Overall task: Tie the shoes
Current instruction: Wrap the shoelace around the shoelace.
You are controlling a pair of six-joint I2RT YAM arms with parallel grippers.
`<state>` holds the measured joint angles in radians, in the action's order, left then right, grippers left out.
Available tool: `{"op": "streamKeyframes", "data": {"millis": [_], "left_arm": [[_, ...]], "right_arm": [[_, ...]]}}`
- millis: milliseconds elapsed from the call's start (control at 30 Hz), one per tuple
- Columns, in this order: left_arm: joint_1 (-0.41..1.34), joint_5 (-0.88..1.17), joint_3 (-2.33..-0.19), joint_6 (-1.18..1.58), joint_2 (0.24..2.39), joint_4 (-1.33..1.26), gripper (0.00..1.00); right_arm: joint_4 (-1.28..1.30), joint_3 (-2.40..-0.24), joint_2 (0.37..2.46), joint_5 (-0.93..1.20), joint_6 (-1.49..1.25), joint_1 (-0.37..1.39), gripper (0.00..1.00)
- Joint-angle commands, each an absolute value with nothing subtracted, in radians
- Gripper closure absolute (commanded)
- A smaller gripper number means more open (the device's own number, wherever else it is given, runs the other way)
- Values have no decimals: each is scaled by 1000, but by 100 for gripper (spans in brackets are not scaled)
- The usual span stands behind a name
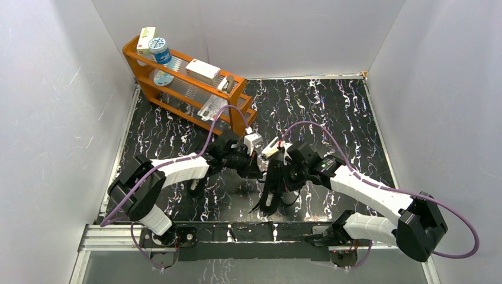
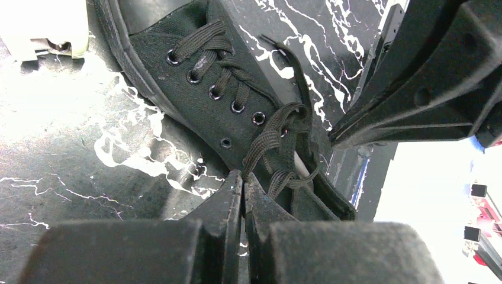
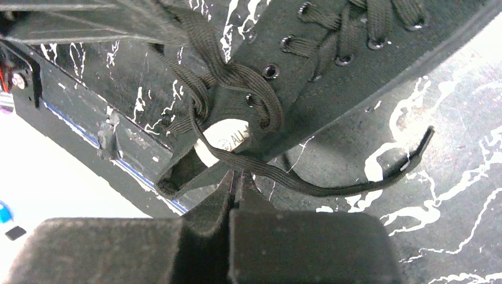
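One black sneaker (image 1: 273, 184) lies mid-table between my arms, with its heel toward the front edge. It also shows in the left wrist view (image 2: 195, 89) and the right wrist view (image 3: 355, 77). Its laces are loosely crossed at the top eyelets. My left gripper (image 1: 258, 170) (image 2: 244, 177) is shut on one black lace (image 2: 266, 142) at the shoe's collar. My right gripper (image 1: 285, 177) (image 3: 239, 173) is shut on the other lace (image 3: 308, 184), whose free end trails on the table. A dark shape (image 1: 196, 187) under my left forearm may be the second shoe; I cannot tell.
An orange rack (image 1: 183, 80) with boxes and a jar stands at the back left. A small whitish box (image 2: 41, 26) sits by the shoe's toe. The metal rail of the table's front edge (image 1: 237, 232) is just behind the heel. White walls enclose the table.
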<state>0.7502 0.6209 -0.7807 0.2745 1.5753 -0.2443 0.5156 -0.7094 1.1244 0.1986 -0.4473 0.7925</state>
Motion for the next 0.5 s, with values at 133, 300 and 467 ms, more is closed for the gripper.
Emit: {"op": "streamKeyframes", "data": {"millis": [133,300,467], "left_arm": [[754,629,-774,329,1479,-255,100],[753,616,-758,352,1468,-275,100],[754,617,-759,353,1474,-281,100]], "right_arm": [[555,-772,1075,110,-570,795,100],[559,-770,1080,107,-574,795,100],[402,-703,1089,361,-450,796,83]]}}
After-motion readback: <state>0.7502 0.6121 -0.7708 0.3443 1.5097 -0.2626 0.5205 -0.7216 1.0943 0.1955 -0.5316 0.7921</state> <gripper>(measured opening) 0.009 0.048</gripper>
